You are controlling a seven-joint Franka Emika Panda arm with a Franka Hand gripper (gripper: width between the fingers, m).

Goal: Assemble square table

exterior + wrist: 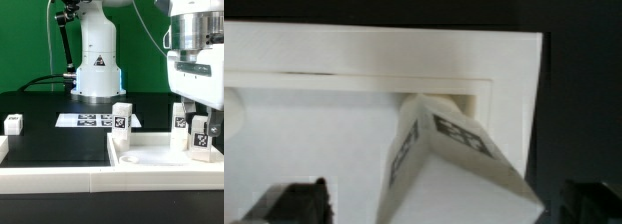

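Observation:
The white square tabletop lies at the exterior view's front right, its raised rim up; in the wrist view it shows as a white rimmed slab. One tagged white leg stands at its right corner, right under my gripper. In the wrist view this leg rises between my fingers, with a gap on each side; my gripper is open around it. Three other legs stand loose: one at the far left, one in the middle, one on the tabletop near its back edge.
The long white border wall runs along the front and up the left side. The marker board lies flat in front of the robot base. Black cables hang behind at the left.

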